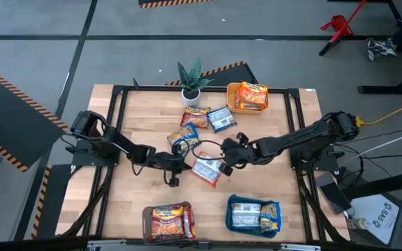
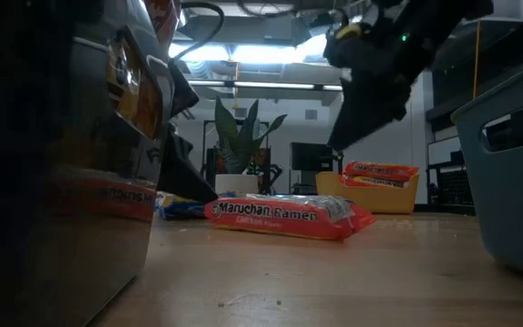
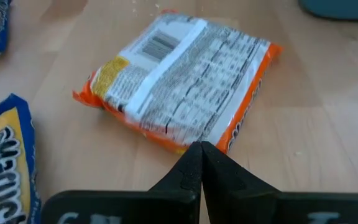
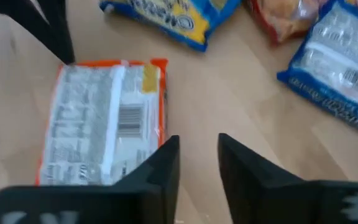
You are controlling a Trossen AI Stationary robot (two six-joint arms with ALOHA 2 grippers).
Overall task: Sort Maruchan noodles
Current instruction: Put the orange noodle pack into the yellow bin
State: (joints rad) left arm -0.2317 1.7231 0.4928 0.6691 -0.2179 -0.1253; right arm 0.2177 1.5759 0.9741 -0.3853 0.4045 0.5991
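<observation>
One orange noodle packet (image 1: 206, 169) lies flat, white label panel up, near the middle of my wooden table (image 1: 271, 181), directly between my two grippers. My left gripper (image 1: 176, 164) sits just beside one of its edges, fingers pressed fully together and gripping nothing. My right gripper (image 1: 227, 165) hovers at the opposite edge, fingers slightly parted, also empty. Farther back lie three more loose packets, one blue (image 1: 220, 118). A potted plant (image 1: 192, 80) stands at the table's far edge.

Overhead and table-level cameras (plus close wrist cameras) share the orange packet (image 1: 206, 170).
</observation>
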